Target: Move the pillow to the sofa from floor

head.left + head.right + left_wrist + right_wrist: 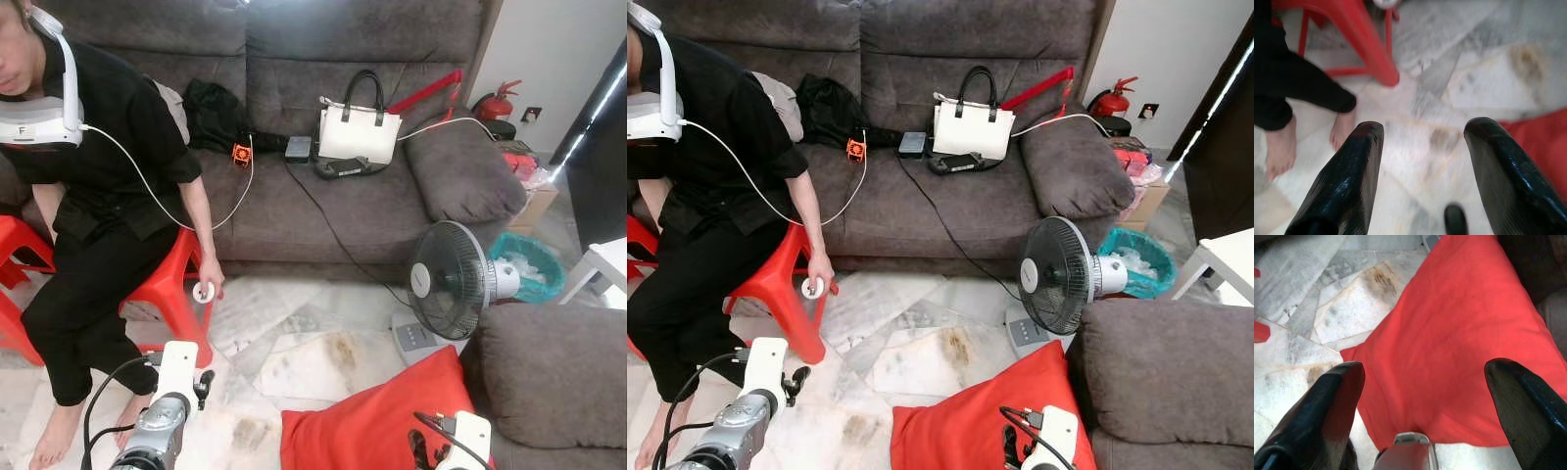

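The pillow [377,421] is plain red. Floor [294,343]: pale grey-white marble with brown stains. At 12 o'clock, a dark grey sofa [372,211] bears a white bag [359,133] with black handles. Stool [171,284] at 9 o'clock: red.

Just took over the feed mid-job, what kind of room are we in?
Most likely a home living room: a grey sofa strewn with a white handbag, a standing fan on the marble floor, and a red pillow lying there.
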You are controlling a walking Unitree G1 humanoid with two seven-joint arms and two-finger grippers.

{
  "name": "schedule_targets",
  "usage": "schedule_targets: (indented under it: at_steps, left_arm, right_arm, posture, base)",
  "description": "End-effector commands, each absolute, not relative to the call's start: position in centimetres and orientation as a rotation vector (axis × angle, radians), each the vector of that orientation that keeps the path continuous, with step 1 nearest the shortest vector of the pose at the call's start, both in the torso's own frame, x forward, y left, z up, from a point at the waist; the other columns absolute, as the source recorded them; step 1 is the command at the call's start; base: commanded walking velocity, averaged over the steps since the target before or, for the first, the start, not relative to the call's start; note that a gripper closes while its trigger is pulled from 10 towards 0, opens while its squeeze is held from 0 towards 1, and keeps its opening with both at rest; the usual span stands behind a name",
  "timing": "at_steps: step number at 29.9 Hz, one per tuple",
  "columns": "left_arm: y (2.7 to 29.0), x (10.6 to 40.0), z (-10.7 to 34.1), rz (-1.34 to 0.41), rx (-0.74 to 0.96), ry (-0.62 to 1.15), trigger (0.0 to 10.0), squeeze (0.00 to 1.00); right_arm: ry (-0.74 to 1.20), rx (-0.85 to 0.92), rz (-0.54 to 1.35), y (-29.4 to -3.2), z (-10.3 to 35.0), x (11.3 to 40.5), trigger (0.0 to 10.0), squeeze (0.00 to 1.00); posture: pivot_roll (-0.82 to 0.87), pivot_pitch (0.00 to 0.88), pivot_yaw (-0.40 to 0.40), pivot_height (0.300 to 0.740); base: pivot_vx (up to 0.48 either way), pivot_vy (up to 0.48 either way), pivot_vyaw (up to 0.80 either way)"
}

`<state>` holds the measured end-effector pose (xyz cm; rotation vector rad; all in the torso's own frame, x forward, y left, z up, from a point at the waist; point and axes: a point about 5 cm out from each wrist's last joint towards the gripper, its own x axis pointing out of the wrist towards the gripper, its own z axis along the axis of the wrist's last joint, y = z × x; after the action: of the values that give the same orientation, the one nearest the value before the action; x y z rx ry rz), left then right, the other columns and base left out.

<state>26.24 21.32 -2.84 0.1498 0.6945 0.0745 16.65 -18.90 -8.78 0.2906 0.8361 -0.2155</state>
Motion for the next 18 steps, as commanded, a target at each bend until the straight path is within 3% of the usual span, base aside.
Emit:
schedule_targets:
  at_steps: [1, 18]
  left_arm:
    - [21.53, 26.19, -2.96, 0.078, 0.182, 0.734, 10.0, 0.0]
    - [21.52, 26.42, -2.77, 0.063, 0.188, 0.745, 10.0, 0.0]
  right_arm:
    - [0.844, 0.288, -0.219, -18.93, -8.85, 16.52, 10.0, 0.0]
    - [0.874, 0.29, -0.205, -18.64, -9.05, 16.29, 10.0, 0.0]
  posture:
    - [0.07, 0.0, -0.025, 0.74]
    - [0.07, 0.003, -0.027, 0.74]
  base:
    - [0.0, 0.0, 0.0]
    - [0.0, 0.0, 0.0]
